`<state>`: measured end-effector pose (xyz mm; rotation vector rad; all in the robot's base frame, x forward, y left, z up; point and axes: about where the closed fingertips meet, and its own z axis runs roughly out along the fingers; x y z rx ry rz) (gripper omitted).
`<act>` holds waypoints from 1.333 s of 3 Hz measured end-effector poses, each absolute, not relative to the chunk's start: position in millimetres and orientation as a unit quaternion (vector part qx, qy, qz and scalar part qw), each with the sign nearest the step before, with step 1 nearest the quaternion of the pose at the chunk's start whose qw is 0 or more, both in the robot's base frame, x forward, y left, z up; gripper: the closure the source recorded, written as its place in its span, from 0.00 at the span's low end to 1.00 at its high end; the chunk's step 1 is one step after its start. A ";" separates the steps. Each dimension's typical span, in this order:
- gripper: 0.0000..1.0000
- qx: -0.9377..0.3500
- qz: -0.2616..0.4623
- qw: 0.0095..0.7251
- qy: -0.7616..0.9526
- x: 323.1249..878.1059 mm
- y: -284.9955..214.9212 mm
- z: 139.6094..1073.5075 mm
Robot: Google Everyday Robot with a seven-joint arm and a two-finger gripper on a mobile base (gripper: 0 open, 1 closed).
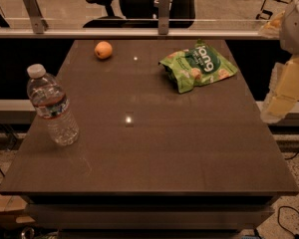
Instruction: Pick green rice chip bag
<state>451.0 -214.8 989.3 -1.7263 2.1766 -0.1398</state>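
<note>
The green rice chip bag (199, 66) lies flat on the far right part of the dark brown table (154, 148). It is crinkled light-green foil with a dark green round logo and white lettering. My arm with the gripper (285, 89) shows as pale cream segments at the right edge of the view, beyond the table's right side. It is apart from the bag, to the bag's right and a little nearer to me. Nothing is seen held in it.
A clear plastic water bottle (52, 106) stands upright near the table's left edge. An orange fruit (103, 50) sits at the far left. A railing (139, 32) and an office chair (134, 4) are behind the table.
</note>
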 end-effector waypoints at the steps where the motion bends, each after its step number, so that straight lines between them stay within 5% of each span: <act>1: 0.00 -0.618 -0.054 0.204 0.757 461.2 -218.3 995.0; 4: 0.00 -0.672 -0.118 0.231 0.693 511.0 -232.0 1013.3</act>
